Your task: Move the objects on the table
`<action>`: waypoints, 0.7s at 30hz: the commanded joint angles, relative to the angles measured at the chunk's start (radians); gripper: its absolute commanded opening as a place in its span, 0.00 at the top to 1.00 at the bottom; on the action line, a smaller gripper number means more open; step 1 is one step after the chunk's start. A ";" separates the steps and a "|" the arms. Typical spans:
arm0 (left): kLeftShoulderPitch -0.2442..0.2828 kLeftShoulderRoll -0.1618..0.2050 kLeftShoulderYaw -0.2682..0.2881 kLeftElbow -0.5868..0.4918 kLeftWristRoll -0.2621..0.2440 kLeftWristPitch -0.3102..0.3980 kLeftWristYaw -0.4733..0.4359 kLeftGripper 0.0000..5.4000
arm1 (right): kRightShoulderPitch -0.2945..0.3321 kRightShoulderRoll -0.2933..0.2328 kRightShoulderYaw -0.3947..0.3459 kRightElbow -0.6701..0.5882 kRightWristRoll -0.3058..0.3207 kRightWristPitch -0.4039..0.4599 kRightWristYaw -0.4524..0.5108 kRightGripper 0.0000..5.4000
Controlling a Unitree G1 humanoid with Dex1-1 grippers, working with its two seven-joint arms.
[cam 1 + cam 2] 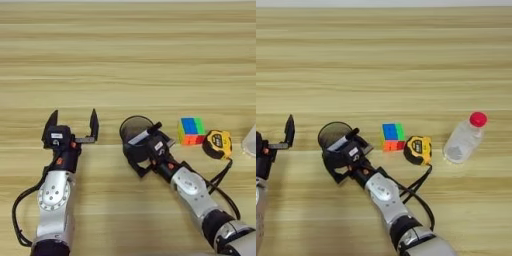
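A black mesh pen cup (134, 128) stands near the table's front middle, with a black-and-white marker (150, 132) leaning out of its right rim. My right gripper (139, 152) is at the cup's near right side, its black fingers open. To the cup's right sits a small multicoloured puzzle cube (191, 131), and just right of the cube lies a yellow tape measure (219, 144). Left of the cup, my left gripper (73, 125) hangs above the wooden table (125, 60), open, with nothing between its fingers.
A clear plastic bottle with a red cap (464, 140) lies right of the tape measure. The right arm's black cable (421, 182) loops over the table just below the tape measure.
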 commanded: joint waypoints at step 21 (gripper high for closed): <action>0.009 -0.012 -0.003 -0.004 0.020 -0.012 0.015 0.00 | 0.205 -0.065 -0.009 -0.204 0.001 0.003 0.024 0.01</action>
